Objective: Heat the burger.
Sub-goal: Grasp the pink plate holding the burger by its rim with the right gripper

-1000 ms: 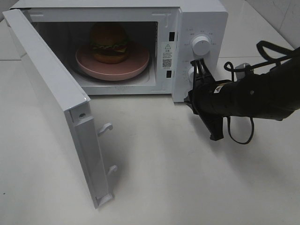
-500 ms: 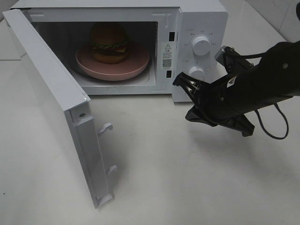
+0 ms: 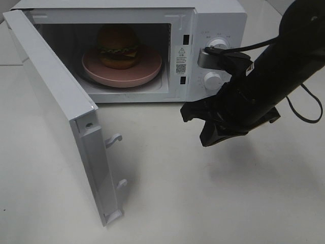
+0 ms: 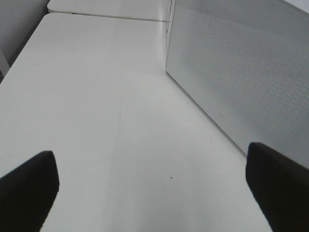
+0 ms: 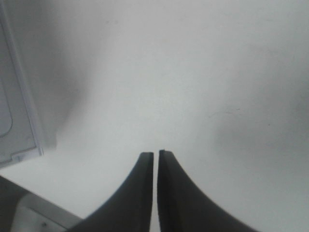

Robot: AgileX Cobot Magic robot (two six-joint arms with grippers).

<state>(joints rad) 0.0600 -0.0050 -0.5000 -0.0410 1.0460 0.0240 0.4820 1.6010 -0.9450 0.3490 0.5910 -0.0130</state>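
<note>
The burger (image 3: 118,46) stands on a pink plate (image 3: 147,68) inside the white microwave (image 3: 218,20), whose door (image 3: 56,101) hangs wide open to the left. My right gripper (image 3: 205,138) hovers over the table in front of the microwave's control panel, pointing down. In the right wrist view, the right gripper (image 5: 156,153) has its two dark fingers pressed almost together, with nothing between them. My left gripper (image 4: 152,176) is open wide and empty above bare table, beside the door's dotted outer face (image 4: 241,72). It does not show in the exterior high view.
Two white dials (image 3: 219,47) sit on the microwave's right panel, partly behind my right arm. Latch hooks (image 3: 115,138) stick out from the door's free edge. White table (image 3: 167,203) spreads in front of the oven. A black cable (image 3: 304,107) loops off the right arm.
My right arm has left the lower dial, turned and swung left and down to in front of the microwave. Its fingers stay together. Burger, plate and door have not moved.
</note>
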